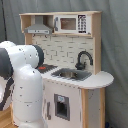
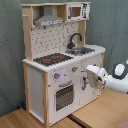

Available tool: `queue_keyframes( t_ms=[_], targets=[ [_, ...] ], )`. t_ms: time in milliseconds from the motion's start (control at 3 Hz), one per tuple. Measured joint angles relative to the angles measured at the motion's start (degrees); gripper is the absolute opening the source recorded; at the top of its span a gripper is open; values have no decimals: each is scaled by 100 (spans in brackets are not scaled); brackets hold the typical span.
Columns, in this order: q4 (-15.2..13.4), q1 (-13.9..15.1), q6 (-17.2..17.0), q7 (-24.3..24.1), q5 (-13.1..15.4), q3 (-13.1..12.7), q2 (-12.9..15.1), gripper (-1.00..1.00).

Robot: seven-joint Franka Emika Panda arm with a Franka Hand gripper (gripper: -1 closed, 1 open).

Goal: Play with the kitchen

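The kitchen (image 2: 50, 65) is a tall white and light-wood toy unit, seen in both exterior views. Its top carries a black-red hob (image 2: 51, 59), a silver sink (image 1: 70, 74) and a black faucet (image 2: 74, 39). A hood (image 1: 39, 28) and microwave (image 1: 70, 23) sit above the tile-patterned back (image 2: 52, 37). Below the knobs (image 2: 56, 76) is the oven door (image 2: 64, 96). In the second exterior view my gripper (image 2: 86, 80) is right at the front of the cupboard door (image 2: 90, 92) under the sink. My arm's white body (image 1: 22, 85) hides the gripper in the first exterior view.
A grey curtain (image 2: 112, 25) hangs behind the kitchen. The unit stands on wooden boards (image 2: 30, 119), with a wooden surface (image 2: 102, 112) under my arm. In the first exterior view the arm covers the kitchen's lower left.
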State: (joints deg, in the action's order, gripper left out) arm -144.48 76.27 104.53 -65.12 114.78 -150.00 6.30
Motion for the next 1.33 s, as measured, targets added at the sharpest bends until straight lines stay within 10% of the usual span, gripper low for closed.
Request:
queue_keyframes(
  t_ms=[1333],
  targets=[
    [1079, -123, -812, 2188, -163, -14, 180, 100]
  ],
)
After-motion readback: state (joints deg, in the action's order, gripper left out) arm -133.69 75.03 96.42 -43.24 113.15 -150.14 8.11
